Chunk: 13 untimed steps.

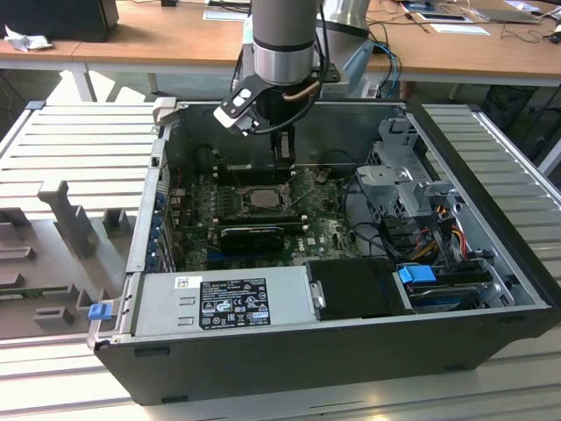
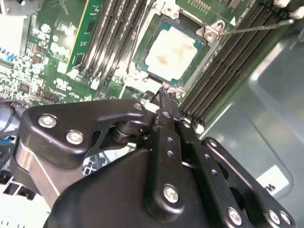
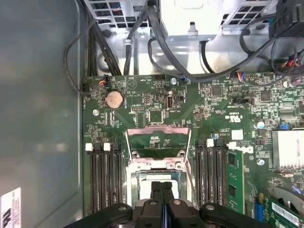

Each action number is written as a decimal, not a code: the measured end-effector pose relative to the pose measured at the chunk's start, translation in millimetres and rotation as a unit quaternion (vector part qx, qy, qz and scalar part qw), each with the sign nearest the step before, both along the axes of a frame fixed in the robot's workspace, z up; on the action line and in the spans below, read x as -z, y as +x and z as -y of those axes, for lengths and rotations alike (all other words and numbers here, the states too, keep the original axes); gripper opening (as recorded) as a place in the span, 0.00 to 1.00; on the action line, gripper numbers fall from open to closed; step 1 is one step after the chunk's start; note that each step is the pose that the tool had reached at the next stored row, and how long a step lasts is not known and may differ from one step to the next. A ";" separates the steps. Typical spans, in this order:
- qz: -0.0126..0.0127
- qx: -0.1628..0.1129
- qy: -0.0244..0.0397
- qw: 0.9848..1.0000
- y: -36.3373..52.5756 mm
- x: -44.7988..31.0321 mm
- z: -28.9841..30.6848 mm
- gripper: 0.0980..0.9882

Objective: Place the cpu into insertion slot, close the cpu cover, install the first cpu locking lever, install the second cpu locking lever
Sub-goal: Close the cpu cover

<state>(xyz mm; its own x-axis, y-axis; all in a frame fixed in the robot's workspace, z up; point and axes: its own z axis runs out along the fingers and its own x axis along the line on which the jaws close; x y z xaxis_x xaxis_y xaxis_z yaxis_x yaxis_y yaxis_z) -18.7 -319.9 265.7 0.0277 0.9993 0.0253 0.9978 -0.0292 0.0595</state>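
– What is the exterior view showing?

– One arm is reaching down into one open computer case, which is sitting on a ribbed grey counter. Its gripper is hanging just above the insertion slot on the green board.

– And the second wrist view?

– One cpu is lying flat in the slot, its pale face showing uncovered. The two fingers are pressing against each other, with nothing showing between them. Their tips are hovering at the slot's edge, just beside the chip; whether they are touching the rim is not clear. One thin metal lever is sticking out past the slot's far corner.

– What is the first wrist view adding?

– The one cpu cover is standing swung open, off the slot, and the board is showing through its cut-out centre. The paired fingers are pointing down over the slot. Two banks of long black memory slots are flanking it, one on each side. One round coin battery is sitting on the board beyond the cover.
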 end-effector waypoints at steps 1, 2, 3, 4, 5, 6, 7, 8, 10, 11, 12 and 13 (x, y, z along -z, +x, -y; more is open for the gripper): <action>0.000 0.000 0.000 1.000 0.0 -3.7 0.0 0.01; 0.000 0.000 0.000 1.000 0.0 -8.2 0.0 0.01; 0.000 0.000 0.000 1.000 0.0 -9.8 0.0 0.01; 0.000 0.000 0.000 1.000 0.0 -10.8 0.0 0.01; 0.000 0.000 0.000 1.000 0.5 -11.1 0.0 0.01; 0.000 0.000 0.000 1.000 2.6 -11.2 0.0 0.01; 0.000 0.000 0.000 1.000 6.2 -11.3 0.0 0.01; 0.000 0.000 0.000 1.000 9.8 -11.2 0.0 0.01; -0.001 0.000 0.000 1.000 14.3 -11.3 0.0 0.01; -0.001 0.000 0.000 1.000 16.0 -11.6 0.0 0.01; -0.001 0.000 0.000 1.000 16.1 -12.6 0.0 0.01; -0.001 0.000 0.000 1.000 16.3 -13.9 0.0 0.01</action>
<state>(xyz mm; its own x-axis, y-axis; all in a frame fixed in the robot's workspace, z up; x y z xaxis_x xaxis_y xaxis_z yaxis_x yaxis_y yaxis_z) -2.4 -319.9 279.6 0.0277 0.9993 0.0245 0.9979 -0.0291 0.0578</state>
